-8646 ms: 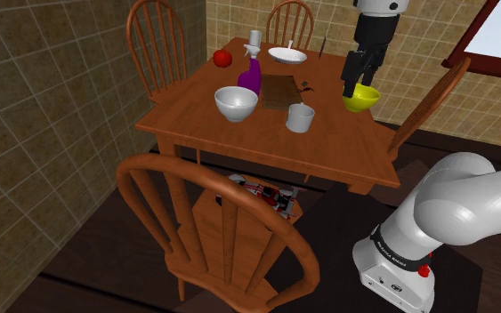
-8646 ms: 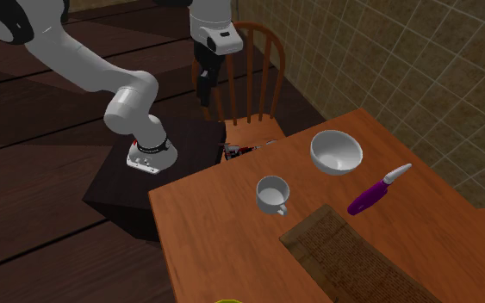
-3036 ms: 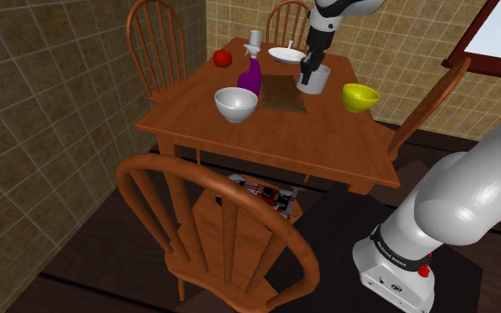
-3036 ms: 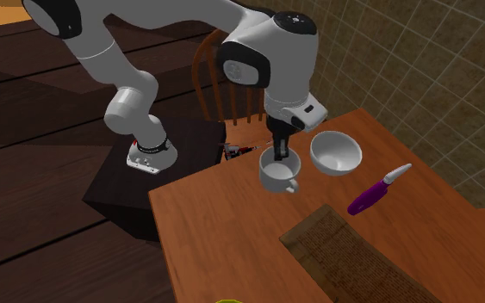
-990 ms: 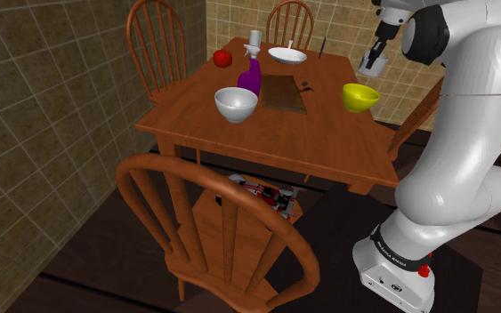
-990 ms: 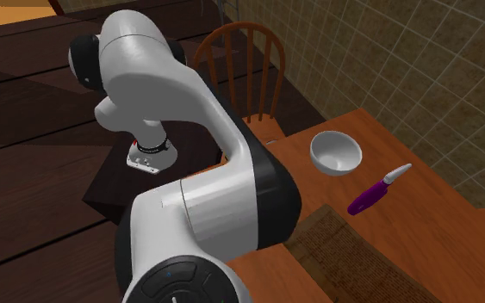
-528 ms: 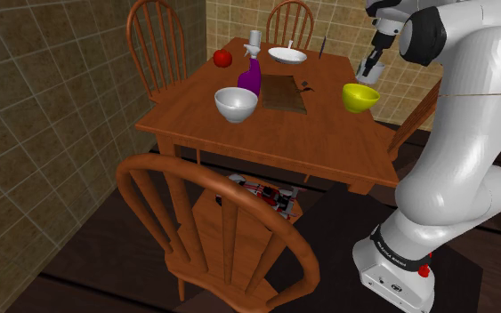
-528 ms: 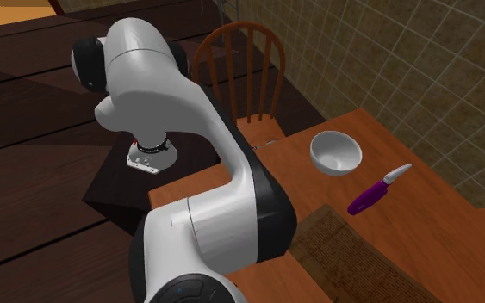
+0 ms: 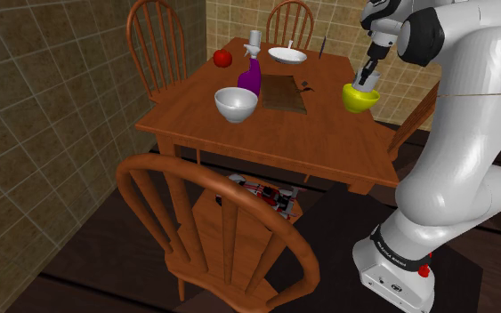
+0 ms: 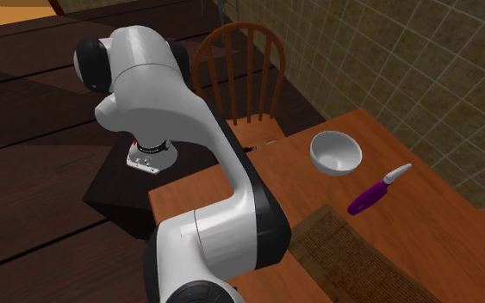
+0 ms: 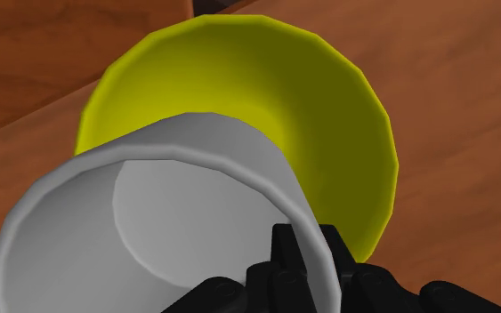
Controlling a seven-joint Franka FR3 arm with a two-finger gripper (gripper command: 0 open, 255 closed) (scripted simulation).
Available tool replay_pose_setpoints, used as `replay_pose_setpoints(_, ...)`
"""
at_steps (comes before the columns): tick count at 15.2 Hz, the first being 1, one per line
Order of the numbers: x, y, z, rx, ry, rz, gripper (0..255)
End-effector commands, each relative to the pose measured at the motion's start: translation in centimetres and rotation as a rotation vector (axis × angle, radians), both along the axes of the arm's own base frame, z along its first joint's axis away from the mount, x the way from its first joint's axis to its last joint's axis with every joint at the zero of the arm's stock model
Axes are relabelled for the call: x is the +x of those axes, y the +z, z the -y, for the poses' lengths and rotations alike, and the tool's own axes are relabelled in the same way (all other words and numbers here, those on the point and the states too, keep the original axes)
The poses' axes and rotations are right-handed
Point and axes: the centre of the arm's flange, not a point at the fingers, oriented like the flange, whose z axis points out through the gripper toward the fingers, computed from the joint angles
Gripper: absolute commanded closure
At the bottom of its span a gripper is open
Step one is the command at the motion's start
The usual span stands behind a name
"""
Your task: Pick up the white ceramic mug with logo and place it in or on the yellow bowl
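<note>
Arm (image 9: 471, 116) arched high, reaching down; gripper (image 9: 365, 76) pinching mug (image 11: 150, 222) rim.

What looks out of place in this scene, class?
A small red-and-white object lies on the near wooden chair's seat under the brown wooden table, away from the tableware; I cannot tell what it is.
</note>
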Motion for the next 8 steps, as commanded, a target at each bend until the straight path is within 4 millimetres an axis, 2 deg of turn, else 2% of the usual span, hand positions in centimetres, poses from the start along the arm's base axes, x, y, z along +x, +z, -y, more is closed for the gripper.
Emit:
replay_pose_setpoints(1, 0.05, -0.26, -0.02, 0.0, 0.0, 0.0, 255)
replay_pose_setpoints(7, 0.05, -0.26, -0.02, 0.0, 0.0, 0.0, 255)
replay_pose_setpoints(8, 0.05, -0.26, -0.02, 0.0, 0.0, 0.0, 0)
